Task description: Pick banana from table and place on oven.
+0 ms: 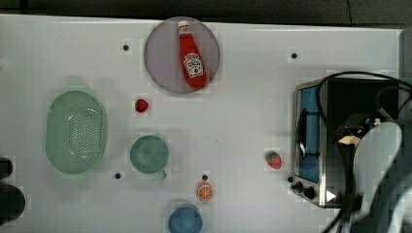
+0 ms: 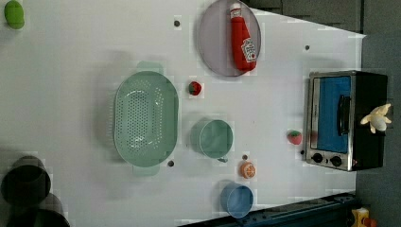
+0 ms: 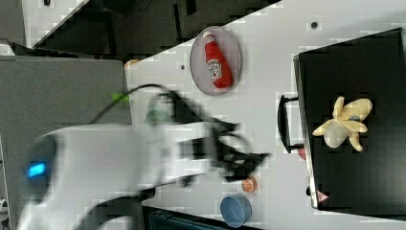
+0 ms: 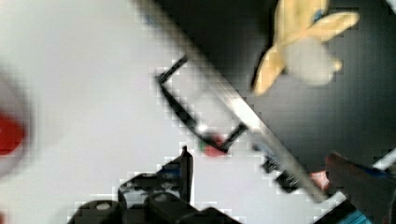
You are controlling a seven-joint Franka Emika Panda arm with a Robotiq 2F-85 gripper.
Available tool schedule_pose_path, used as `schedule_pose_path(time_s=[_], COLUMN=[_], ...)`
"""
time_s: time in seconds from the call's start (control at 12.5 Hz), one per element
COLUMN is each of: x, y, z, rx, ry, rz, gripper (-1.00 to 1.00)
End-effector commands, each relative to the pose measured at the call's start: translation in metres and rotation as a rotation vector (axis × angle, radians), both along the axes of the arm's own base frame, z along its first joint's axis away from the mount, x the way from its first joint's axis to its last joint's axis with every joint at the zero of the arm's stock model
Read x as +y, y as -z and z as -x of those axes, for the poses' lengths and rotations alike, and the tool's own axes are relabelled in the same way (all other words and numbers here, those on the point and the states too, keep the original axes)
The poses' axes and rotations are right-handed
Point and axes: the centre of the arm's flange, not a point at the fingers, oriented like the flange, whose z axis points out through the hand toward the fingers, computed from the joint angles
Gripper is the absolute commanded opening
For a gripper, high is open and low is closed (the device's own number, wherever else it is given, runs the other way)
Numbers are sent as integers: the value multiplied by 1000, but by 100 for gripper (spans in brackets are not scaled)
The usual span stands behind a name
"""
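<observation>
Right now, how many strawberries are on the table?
2. One strawberry lies between the green colander and the plate with the ketchup bottle. The other strawberry lies just in front of the oven door. Others could be hidden behind the arm.

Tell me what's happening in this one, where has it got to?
The pale yellow, partly peeled toy banana lies on the black top of the boxy steel toaster oven, so the placing looks done. The robot arm's black gripper is open and holds nothing, high above the oven. A red ketchup bottle lies on a round grey plate.
</observation>
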Motion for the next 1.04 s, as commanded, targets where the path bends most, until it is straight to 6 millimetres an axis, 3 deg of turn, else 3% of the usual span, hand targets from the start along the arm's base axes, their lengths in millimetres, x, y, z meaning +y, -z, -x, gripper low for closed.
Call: schedule_pose_path(time_s=[0.08,0.4,0.56,0.72,1.04], x=[114,225,257,271,272], y=[-35,-46,-51,-56,-59], z=[-28,-28,-25,-23,-22], rx=[-21,-15,-14,-21,-43], ry=[86,300,379,364,324], rz=[-42,-31,-12,7,124], gripper=[100,100,100,100,100])
